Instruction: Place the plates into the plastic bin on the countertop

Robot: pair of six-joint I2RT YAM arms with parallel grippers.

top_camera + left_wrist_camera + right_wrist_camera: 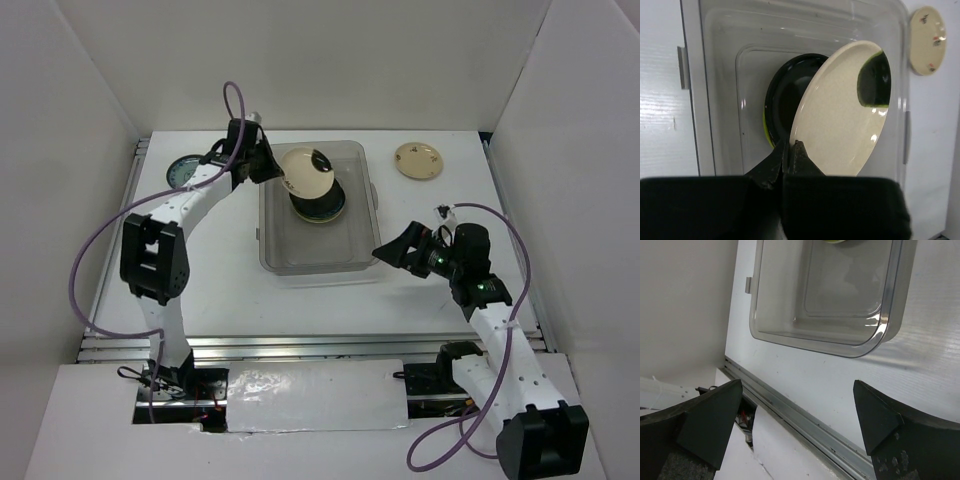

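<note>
My left gripper [276, 174] is shut on the rim of a cream plate with a dark mark [306, 172], held tilted over the plastic bin [300, 262]. In the left wrist view the gripper [791, 143] pinches the cream plate [840, 120] at its lower edge above a black plate [785, 95] lying in the bin [720, 100] on a lime green one. A stack of plates [320, 207] lies in the bin's far part. A cream floral plate [418, 160] lies on the countertop at the far right. A blue-patterned plate [183, 171] lies at the far left. My right gripper [393, 250] is open and empty by the bin's near right corner.
The metal rail [310, 345] runs along the near edge of the countertop. White walls enclose the sides and back. In the right wrist view the bin's near end [840, 305] holds nothing, and the rail [805, 422] crosses below it.
</note>
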